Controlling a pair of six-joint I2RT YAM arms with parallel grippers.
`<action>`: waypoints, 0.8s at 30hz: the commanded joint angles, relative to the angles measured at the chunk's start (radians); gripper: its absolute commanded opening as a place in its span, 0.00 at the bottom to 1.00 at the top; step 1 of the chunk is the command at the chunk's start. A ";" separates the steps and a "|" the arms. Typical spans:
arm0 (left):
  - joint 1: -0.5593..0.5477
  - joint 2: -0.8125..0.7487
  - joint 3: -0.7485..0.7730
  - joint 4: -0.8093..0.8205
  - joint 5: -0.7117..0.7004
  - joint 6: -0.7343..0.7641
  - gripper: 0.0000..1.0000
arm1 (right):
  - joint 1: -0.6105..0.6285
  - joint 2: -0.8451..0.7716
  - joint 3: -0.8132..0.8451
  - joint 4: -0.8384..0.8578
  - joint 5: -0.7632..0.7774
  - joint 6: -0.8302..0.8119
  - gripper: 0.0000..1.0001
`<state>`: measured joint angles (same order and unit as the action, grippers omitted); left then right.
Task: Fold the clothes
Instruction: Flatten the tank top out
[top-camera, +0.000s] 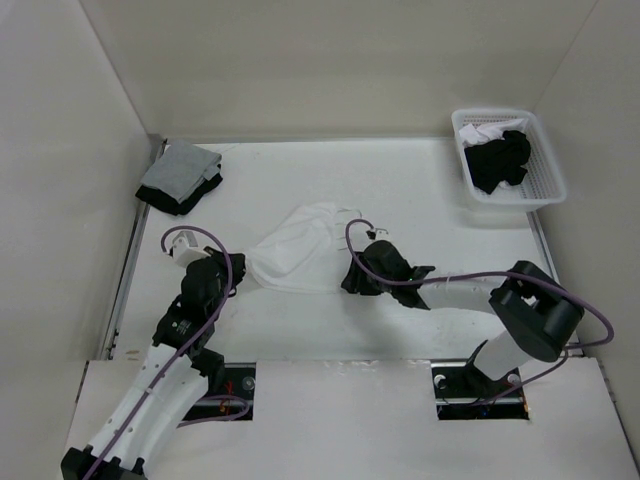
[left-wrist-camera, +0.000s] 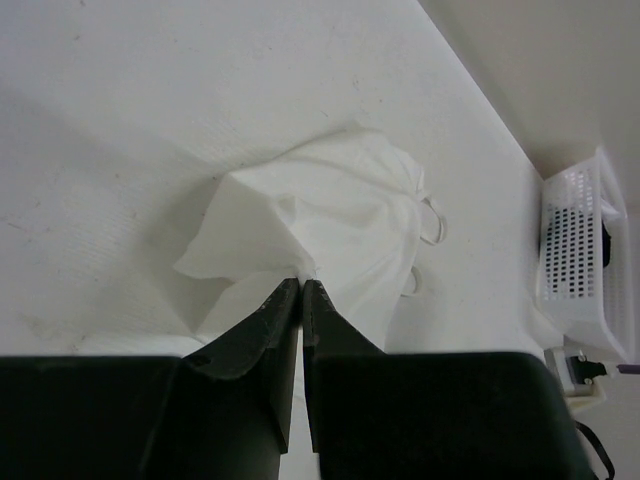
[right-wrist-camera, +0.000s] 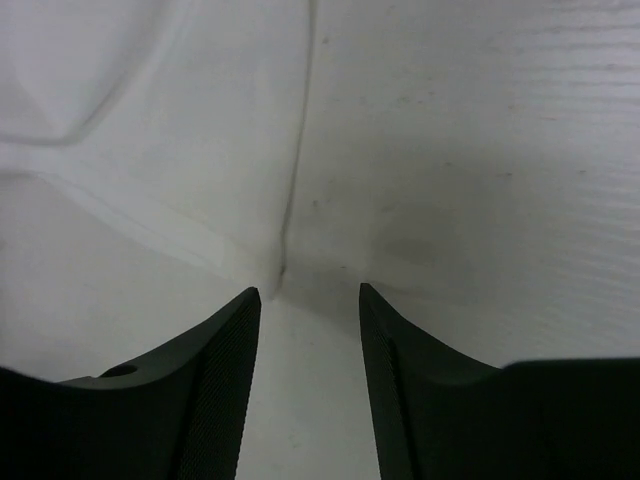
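Left pincer (left-wrist-camera: 301, 285) pinches white garment (left-wrist-camera: 335, 215) corner; right pincer (right-wrist-camera: 310, 293) wide, empty, over its edge. Likely flattening step; next: right grips edge.

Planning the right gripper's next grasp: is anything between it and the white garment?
Nothing visible. The open right gripper sits right at the garment edge. The left gripper pinches its other side. The basket and cloth stack lie far back.

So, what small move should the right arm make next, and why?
Probably ease the right pincer forward and close on the edge of the white garment: its jaws stand open just short of that edge, while the left pincer is shut on another part.
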<state>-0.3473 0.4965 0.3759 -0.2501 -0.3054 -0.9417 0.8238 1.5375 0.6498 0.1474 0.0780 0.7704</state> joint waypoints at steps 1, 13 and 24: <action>0.005 -0.019 -0.012 0.052 0.052 -0.011 0.04 | 0.028 0.016 0.002 0.142 0.008 0.090 0.50; 0.005 -0.016 -0.019 0.075 0.071 -0.003 0.04 | 0.034 0.098 -0.039 0.248 -0.035 0.191 0.31; 0.012 -0.009 0.014 0.097 0.071 0.014 0.04 | 0.024 0.021 -0.061 0.290 -0.035 0.210 0.04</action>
<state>-0.3466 0.4870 0.3721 -0.2123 -0.2485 -0.9428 0.8501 1.6447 0.6106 0.3779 0.0158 0.9764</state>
